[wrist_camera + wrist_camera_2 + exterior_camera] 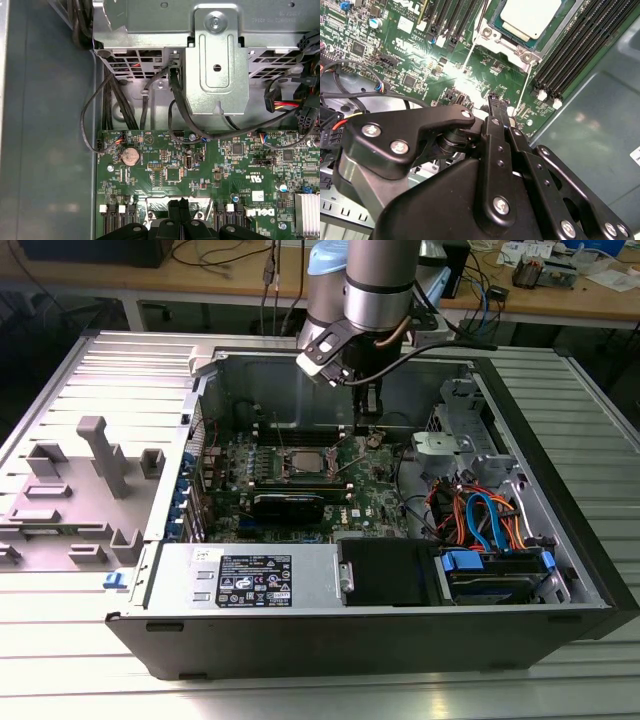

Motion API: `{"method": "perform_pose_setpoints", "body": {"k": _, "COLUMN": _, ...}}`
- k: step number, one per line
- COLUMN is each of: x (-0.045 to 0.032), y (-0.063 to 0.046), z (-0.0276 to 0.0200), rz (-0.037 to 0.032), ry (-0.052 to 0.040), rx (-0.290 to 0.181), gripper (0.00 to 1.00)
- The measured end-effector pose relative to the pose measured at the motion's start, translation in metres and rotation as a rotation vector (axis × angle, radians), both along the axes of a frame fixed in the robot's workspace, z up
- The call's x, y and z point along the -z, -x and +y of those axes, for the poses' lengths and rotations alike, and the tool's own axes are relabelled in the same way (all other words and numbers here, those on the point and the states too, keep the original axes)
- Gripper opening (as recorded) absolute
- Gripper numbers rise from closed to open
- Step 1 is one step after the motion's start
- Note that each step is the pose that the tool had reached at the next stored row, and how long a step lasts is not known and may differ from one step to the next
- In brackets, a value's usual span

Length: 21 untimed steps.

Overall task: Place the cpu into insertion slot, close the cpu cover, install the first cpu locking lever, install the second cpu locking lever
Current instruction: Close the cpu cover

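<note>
**Item: cpu seated, gripper alongside**

You had the cpu (530, 15) lying in the insertion slot (517, 50), silver top up. Your gripper (495, 101) hung over the green motherboard (165, 150) near that slot, on the exterior view's right of it, jaws pressed together on nothing, clear of the cpu.

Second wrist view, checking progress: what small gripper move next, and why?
Probably nudge the gripper toward the nearer thin wire lever: the pale silver square cpu already sits in its silver-rimmed socket, and that lever appears raised beside the fingers.
</note>
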State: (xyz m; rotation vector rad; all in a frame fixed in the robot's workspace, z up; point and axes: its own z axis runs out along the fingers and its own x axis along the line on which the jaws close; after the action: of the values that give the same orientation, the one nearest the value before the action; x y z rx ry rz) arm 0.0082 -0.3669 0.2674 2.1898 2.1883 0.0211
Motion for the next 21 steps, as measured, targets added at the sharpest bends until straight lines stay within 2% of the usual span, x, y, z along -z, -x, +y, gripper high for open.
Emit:
{"method": "perform_pose_setpoints", "body": {"k": 12, "x": 0.0, "y": -0.002, "z": 0.0, "rz": 0.0, "ry": 0.0, "rx": 0.0, "gripper": 0.11}}
{"method": "perform_pose_setpoints", "body": {"k": 21, "x": 0.0004, "y": -0.015, "z": 0.0, "rz": 0.0, "ry": -0.0001, "rx": 0.0, "gripper": 0.11}}
